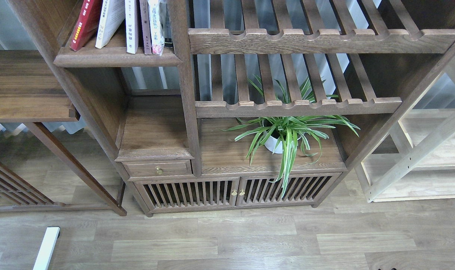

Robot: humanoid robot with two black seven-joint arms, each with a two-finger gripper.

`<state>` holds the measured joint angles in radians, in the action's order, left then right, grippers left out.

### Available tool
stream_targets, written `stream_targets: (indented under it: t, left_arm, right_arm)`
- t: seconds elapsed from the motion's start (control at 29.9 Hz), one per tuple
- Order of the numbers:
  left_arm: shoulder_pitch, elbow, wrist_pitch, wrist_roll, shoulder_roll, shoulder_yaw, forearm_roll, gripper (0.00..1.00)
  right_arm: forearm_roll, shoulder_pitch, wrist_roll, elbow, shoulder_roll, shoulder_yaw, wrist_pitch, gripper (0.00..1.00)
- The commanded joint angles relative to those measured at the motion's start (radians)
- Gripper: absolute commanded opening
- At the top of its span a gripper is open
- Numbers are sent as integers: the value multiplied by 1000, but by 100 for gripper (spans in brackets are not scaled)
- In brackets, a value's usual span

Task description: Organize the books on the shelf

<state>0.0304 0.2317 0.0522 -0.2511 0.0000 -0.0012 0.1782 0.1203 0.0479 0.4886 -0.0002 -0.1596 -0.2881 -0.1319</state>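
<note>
While neither tool shows, books lean at shelf lip, upright post rightward.

The single head view is looking forward and steeply down from above, standing near a dark wooden bookcase, taking in its lower shelves and the plank floor before it.
</note>
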Motion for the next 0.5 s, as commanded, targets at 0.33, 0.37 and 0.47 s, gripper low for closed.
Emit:
stream_targets:
  t: [0.33, 0.37, 0.47]
  left_arm:
    - [6, -3, 14, 202, 0, -111, -307, 97]
    - [8, -3, 14, 211, 0, -126, -313, 97]
    - [14, -3, 12, 222, 0, -129, -307, 97]
  right_arm:
    - [-67, -20, -50, -103, 21, 150, 15, 100]
    - [-74, -22, -57, -103, 25, 159, 15, 100]
    - [-77, -29, -61, -103, 35, 173, 9, 100]
